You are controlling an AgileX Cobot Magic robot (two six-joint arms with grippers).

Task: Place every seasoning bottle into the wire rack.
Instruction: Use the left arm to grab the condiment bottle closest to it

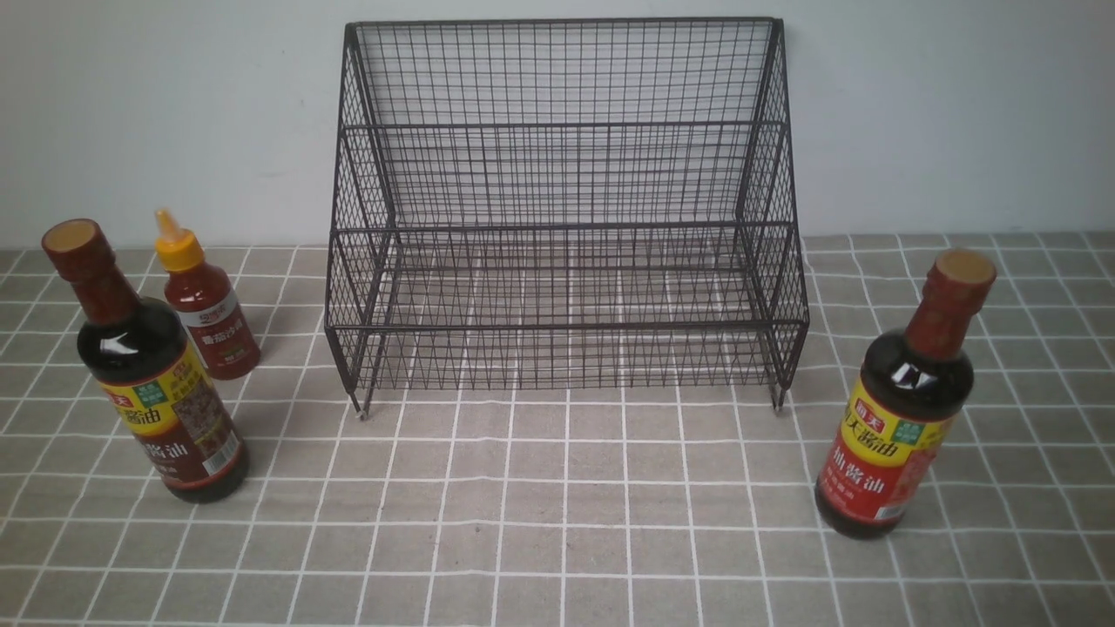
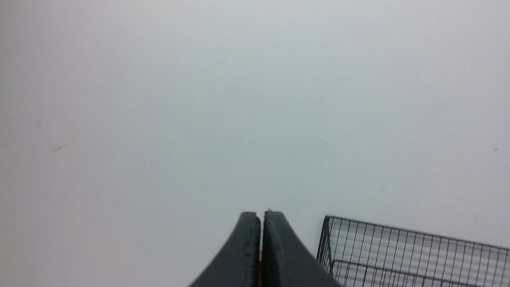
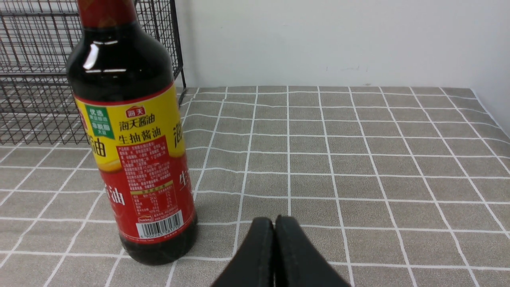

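Note:
The dark wire rack (image 1: 566, 218) stands empty against the back wall, mid-table. A tall soy-sauce bottle (image 1: 152, 370) stands upright front left, with the small red sauce bottle (image 1: 205, 300) just behind it. The second soy-sauce bottle (image 1: 906, 401) stands upright front right. Neither gripper shows in the front view. In the left wrist view my left gripper (image 2: 261, 215) is shut and empty, facing the wall, with a rack corner (image 2: 398, 251) beside it. In the right wrist view my right gripper (image 3: 274, 220) is shut and empty, low over the cloth, beside the right soy-sauce bottle (image 3: 131, 131).
A grey checked cloth (image 1: 557, 505) covers the table. A pale wall (image 1: 958, 113) rises right behind the rack. The cloth's far right edge shows in the right wrist view (image 3: 490, 115).

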